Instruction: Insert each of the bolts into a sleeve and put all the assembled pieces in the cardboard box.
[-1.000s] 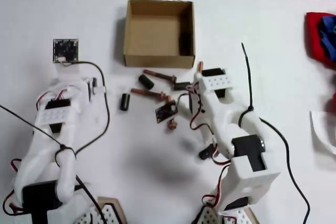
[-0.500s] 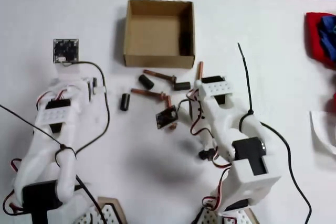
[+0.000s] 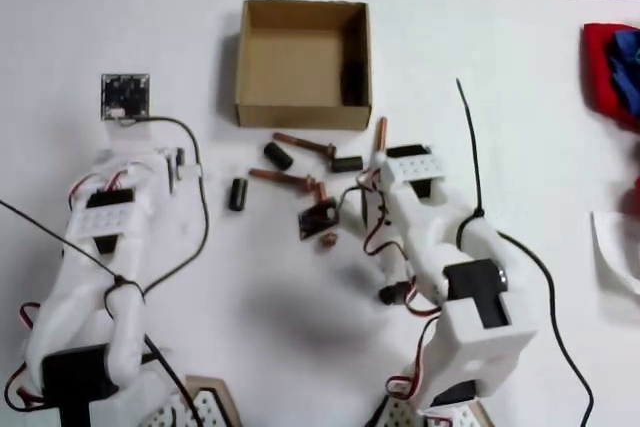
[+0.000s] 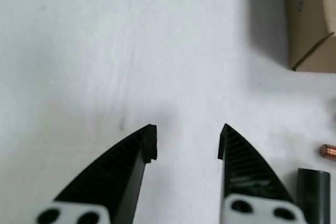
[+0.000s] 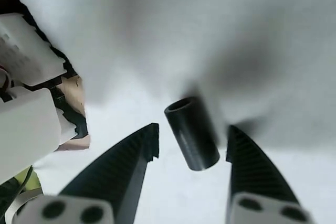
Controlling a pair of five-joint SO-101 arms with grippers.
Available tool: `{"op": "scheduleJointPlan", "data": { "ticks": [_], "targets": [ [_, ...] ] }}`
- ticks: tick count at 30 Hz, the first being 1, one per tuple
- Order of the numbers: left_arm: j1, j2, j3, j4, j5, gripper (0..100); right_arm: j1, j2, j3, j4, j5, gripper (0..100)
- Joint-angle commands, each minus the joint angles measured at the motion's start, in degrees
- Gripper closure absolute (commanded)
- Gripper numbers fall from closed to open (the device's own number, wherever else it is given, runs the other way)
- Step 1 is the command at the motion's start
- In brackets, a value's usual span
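The right gripper (image 5: 191,128), spread wide around the black sleeve (image 5: 193,135) at lower centre of its wrist frame, should probably centre and close squarely on the sleeve's middle, while the left gripper (image 4: 187,134) hangs released beside the bolts (image 3: 283,179) below the cardboard box (image 3: 300,115).

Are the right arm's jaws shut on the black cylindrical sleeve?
No, the jaws stand open, and the black cylindrical sleeve lies between them, touching neither.
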Motion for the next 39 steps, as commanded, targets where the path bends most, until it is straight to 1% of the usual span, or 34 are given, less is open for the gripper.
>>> {"op": "scheduleJointPlan", "data": {
  "ticks": [1, 3, 6, 7, 9, 11, 15, 18, 24, 28, 34, 39],
  "targets": [
    [-0.35, -0.35, -0.13, -1.05, 0.18, 79, 0.84, 2.77, -0.88, -1.45, -1.32, 77.2],
    [-0.35, -0.35, -0.13, -1.05, 0.18, 79, 0.84, 2.77, -0.88, -2.42, -1.41, 78.8],
    [-0.35, -0.35, -0.13, -1.05, 0.18, 79, 0.84, 2.77, -1.32, -2.59, -1.67, 88.2],
    [-0.35, -0.35, -0.13, -1.05, 0.18, 79, 0.92, 2.77, -1.76, -2.86, -2.73, 90.9],
    [-0.35, -0.35, -0.13, -1.14, 0.18, 79, 1.27, 2.86, -3.69, -3.82, -5.80, 93.2],
    [-0.35, -0.35, -0.13, -1.14, 0.18, 79, 1.36, 2.86, -5.98, -5.85, -8.44, 93.1],
    [-0.35, -0.35, -0.13, -1.14, 0.18, 79, 0.75, 2.86, -10.81, -6.20, -11.08, 92.6],
    [-0.35, -0.35, -0.13, -1.05, 0.18, 79, 0.92, 2.86, -12.84, -5.93, -12.92, 89.1],
    [-0.35, -0.35, -0.13, -0.97, 0.09, 79, 1.45, 2.86, -13.01, -2.42, -13.45, 81.1],
    [-0.35, -0.35, -0.13, -0.97, 0.09, 79, 2.42, 3.47, -13.01, -2.51, -13.54, 82.0],
    [-0.44, -0.44, -0.13, -0.97, 0.09, 79, 5.41, 9.36, -13.36, -1.63, -13.63, 82.5],
    [-0.44, -0.44, -0.13, -0.97, 0.09, 79, 5.67, 9.54, -13.63, -0.04, -13.63, 82.7]
  ]
}}
